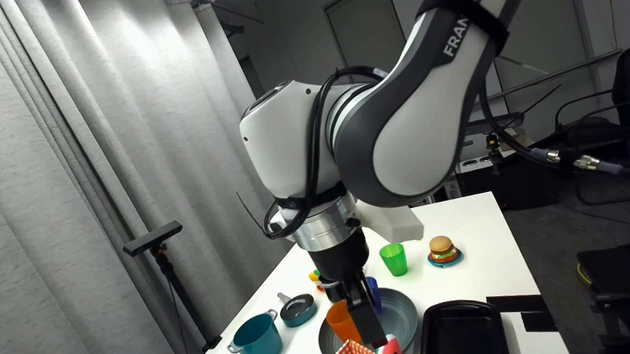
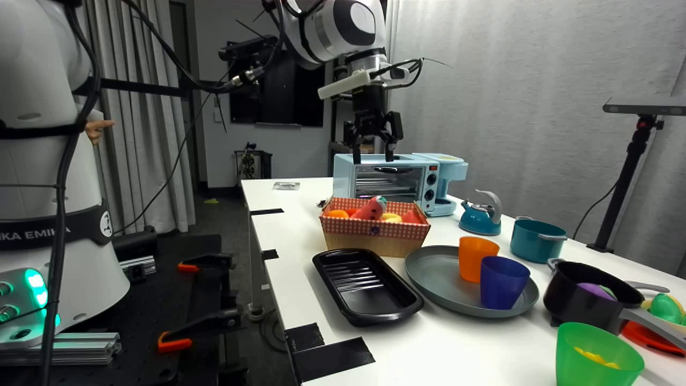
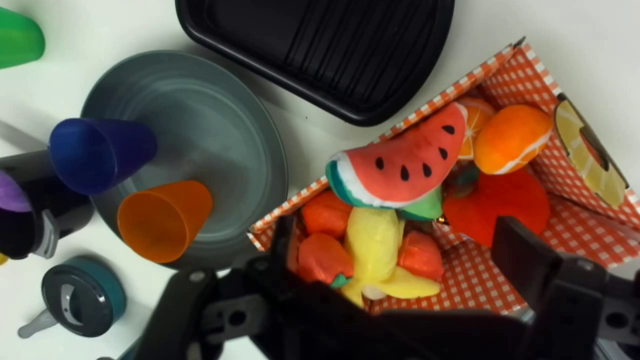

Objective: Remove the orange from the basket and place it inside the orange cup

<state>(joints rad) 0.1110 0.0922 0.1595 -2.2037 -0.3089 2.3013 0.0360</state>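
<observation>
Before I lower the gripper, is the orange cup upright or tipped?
Upright: in an exterior view, the orange cup stands mouth up on the grey plate.

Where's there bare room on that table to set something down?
Bare tabletop lies between the black tray, grey plate, green cup and toy burger; another bare strip lies between the checkered basket and the table edge. The plate has space beside its orange cup. It's crowded among the basket's toy fruit, below the gripper, and around the black pot.

The orange cup (image 3: 167, 220) looks smooth plastic, the watermelon slice (image 3: 400, 162) cloth (the black tray (image 3: 320, 55) glossy).
</observation>
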